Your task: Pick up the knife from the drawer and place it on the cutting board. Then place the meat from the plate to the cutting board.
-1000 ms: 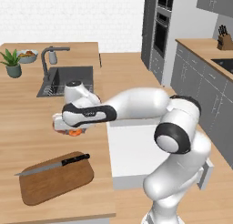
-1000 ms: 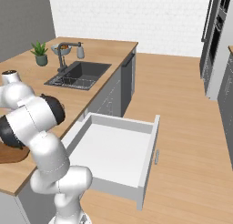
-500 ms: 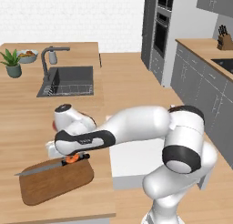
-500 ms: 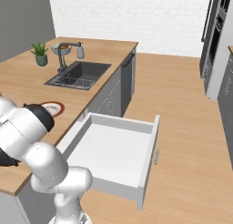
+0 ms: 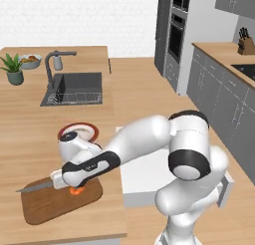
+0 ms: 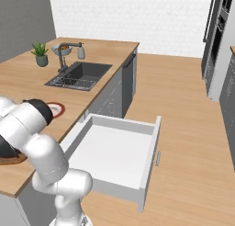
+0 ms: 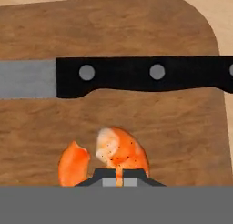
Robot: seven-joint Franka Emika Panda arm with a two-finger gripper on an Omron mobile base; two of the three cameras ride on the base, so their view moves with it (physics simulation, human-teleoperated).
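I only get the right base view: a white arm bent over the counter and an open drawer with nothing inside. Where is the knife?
Observer: The knife lies flat on the cutting board, blade pointing away from the drawer.
Visitor: And the meat?
Observer: The meat is over the board too, beside the knife's black handle but apart from it.
Visitor: What about the gripper?
Observer: The gripper is low over the board, with its tips right at the meat.
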